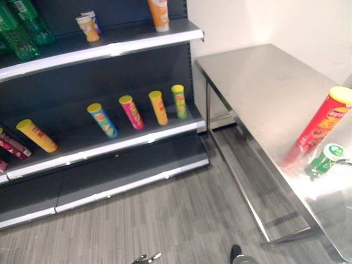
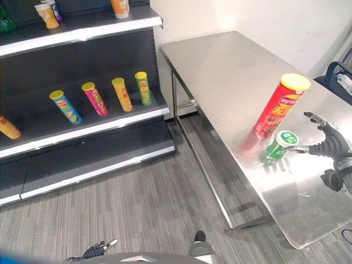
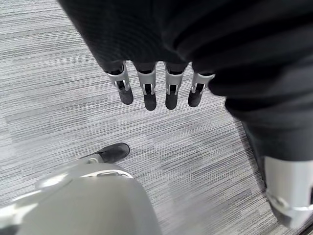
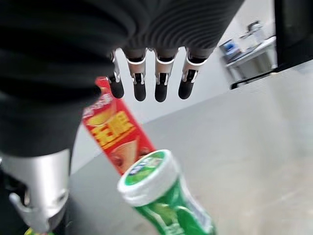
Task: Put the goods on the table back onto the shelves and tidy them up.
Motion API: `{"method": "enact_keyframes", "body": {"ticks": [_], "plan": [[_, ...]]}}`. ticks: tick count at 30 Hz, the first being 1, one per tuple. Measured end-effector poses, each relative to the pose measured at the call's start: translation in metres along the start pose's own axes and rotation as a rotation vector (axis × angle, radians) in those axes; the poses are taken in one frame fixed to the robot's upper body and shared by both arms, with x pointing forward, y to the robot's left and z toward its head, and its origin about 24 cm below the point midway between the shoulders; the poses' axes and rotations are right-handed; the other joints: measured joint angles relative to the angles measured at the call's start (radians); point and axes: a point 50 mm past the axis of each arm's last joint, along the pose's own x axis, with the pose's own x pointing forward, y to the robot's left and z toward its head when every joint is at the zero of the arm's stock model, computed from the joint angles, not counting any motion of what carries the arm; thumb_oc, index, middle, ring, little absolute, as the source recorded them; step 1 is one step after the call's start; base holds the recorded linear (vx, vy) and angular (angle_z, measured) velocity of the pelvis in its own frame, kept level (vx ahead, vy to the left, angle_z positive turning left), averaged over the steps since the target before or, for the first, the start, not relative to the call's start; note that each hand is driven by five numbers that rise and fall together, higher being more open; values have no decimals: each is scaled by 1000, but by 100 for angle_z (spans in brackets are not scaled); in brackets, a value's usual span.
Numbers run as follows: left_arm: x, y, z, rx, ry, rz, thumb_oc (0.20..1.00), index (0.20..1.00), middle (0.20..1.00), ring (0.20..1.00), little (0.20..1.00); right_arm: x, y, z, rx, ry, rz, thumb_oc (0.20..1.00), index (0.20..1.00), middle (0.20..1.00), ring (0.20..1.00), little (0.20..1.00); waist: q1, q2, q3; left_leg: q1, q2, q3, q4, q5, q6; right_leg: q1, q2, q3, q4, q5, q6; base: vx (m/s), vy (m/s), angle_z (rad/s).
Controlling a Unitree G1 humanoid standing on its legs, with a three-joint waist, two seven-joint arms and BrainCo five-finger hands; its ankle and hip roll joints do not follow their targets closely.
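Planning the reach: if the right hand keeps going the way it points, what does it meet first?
Probably the small green bottle just off the right hand fingertips; the red can stands behind it. Depth is unclear.

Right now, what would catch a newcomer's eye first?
The tall red crisp tube with a yellow lid standing on the steel table, with a small green white-capped bottle beside it. The right hand, fingers open, reaches toward the bottle. Several coloured tubes line the dark shelf.
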Motion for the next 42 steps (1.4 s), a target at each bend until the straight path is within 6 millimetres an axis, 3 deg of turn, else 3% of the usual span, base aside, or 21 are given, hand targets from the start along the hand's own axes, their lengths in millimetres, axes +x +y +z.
{"method": "enact_keyframes", "body": {"ticks": [5, 10, 18, 27, 28, 29, 30, 31, 42], "plan": [[0, -1, -1, 1, 2, -4, 1000, 1000, 1000, 1000, 1000, 5, 18, -18, 26, 87, 47, 1000, 1000, 1000, 1000, 1000, 0, 13, -6, 2, 1, 2, 0, 0, 0, 1, 1, 1, 0, 0, 0, 0, 0, 0], [0, -2, -3, 2, 7, -5, 1000, 1000, 1000, 1000, 1000, 12, 35, -13, 50, 72, 88, 1000, 1000, 1000, 1000, 1000, 6, 21, -10, 8, 2, 0, 0, 0, 0, 10, 1, -1, 0, 0, 0, 0, 0, 0], [0, -2, -3, 7, 9, -7, 1000, 1000, 1000, 1000, 1000, 16, 38, -13, 58, 79, 73, 1000, 1000, 1000, 1000, 1000, 46, 20, -11, 14, 4, -3, 0, 0, 0, 18, 2, -3, 0, -1, -1, 0, 0, 0], [-2, -2, -8, 4, 21, -5, 1000, 1000, 1000, 1000, 1000, 18, 40, -15, 54, 96, 70, 1000, 1000, 1000, 1000, 1000, 48, 17, -11, 14, 3, -7, 0, 0, 0, 20, 2, -8, 0, -2, -2, 0, 0, 0], [-2, -2, -8, 4, 21, -4, 1000, 1000, 1000, 1000, 1000, 18, 40, -17, 54, 107, 71, 875, 875, 875, 875, 875, 49, 17, -11, 14, 3, -7, 0, 0, 0, 20, 2, -8, 0, -2, -2, 0, 0, 0], [-2, -2, -8, 4, 21, -4, 1000, 1000, 1000, 1000, 1000, 18, 41, -19, 53, 119, 73, 426, 426, 426, 426, 426, 49, 17, -11, 14, 3, -7, 0, 0, 0, 20, 2, -8, 0, -2, -2, 0, 0, 0], [-2, -2, -8, 4, 22, -4, 1000, 1000, 1000, 1000, 1000, 17, 42, -20, 51, 124, 77, 282, 282, 282, 282, 282, 49, 17, -11, 14, 3, -8, 0, 0, 0, 21, 2, -9, 0, -2, -2, 0, 0, 0], [-2, -2, -8, 5, 22, -3, 1000, 1000, 1000, 1000, 1000, 17, 44, -21, 49, 129, 84, 200, 200, 200, 200, 200, 49, 17, -11, 14, 4, -8, 0, 0, 0, 21, 2, -9, 0, -2, -2, 0, 0, 0], [-2, -1, -10, 4, 33, -1, 1000, 1000, 1000, 1000, 1000, 19, 52, -22, 40, 138, 135, 200, 200, 200, 200, 200, 47, 15, -12, 14, 4, -10, 0, 0, 0, 22, 3, -12, 0, -3, -2, 0, 0, 0]]}}
